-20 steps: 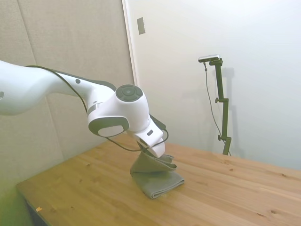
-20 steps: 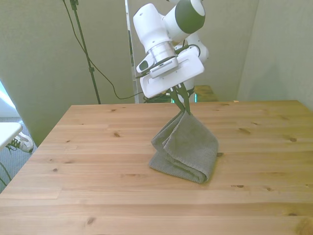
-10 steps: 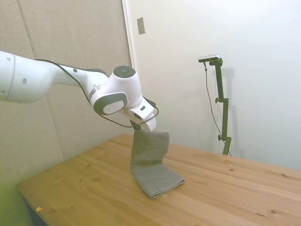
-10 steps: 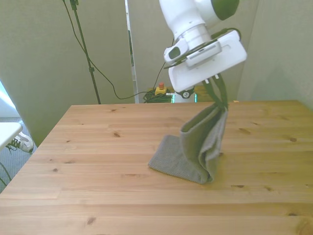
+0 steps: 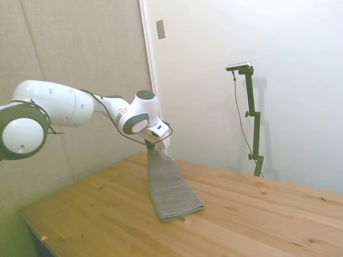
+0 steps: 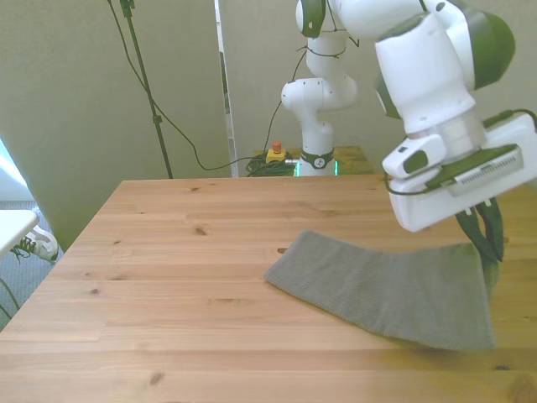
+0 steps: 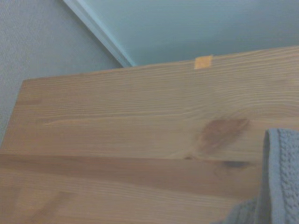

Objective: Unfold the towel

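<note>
Pine boards make up the table [image 6: 168,252], and the towel [image 6: 377,290] is the landmark for everything else. It lies as one long grey-olive band across the wood. Its low end rests flat on the boards, and its other end is lifted off them, pinched in the gripper [image 6: 487,243], whose thin dark fingers are closed on the raised edge. In the side view the towel [image 5: 169,184] hangs in a smooth slope from the gripper [image 5: 151,146] down to the table [image 5: 257,214], with only the lower part touching. The wrist view catches just a corner of the towel [image 7: 280,172], ribbed terry against bare wood.

How it will handle (a judgement, not something seen): the cloth looks light and limp, draping under its own weight with no stiffness, so it should follow wherever its held edge is carried and settle without bouncing. The terry pile should grip the fingers well, with little risk of slipping. An edge or corner is the place to hold it, since a pinch in the middle would only bunch it. It appears still folded lengthwise, with stacked layers showing at its low end.

No containers are in sight near the towel.
</note>
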Available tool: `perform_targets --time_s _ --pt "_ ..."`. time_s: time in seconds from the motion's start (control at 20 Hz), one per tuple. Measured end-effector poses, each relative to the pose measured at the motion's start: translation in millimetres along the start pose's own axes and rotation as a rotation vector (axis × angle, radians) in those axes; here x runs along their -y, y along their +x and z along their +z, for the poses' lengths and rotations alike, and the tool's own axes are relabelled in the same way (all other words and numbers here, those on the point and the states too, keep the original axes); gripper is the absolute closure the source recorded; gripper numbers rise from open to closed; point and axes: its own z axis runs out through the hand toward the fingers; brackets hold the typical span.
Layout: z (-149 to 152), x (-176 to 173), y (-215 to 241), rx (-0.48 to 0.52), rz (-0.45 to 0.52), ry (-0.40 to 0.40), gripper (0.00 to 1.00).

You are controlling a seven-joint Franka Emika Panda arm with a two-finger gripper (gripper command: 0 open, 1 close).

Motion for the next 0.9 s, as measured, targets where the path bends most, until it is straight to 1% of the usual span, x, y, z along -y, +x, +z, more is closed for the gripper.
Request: perform_targets --time_s 0.05,0.1,0.25,0.4,0.7,0.9 --pt "9.7 5.3 -1.2 0.009 -0.007 -0.007 1.00" --pt "17.3 9.7 -2.4 0.016 -0.014 -0.013 0.00" --pt "34.5 16.0 -8.9 0.053 -0.037 -0.046 0.00" --pt "41.0 18.3 -13.5 0.080 -0.043 -0.056 0.00" --pt "27.6 34.0 -29.7 0.108 -0.071 -0.046 0.00" --pt "17.0 37.4 -37.6 0.119 -0.091 -0.041 0.00"
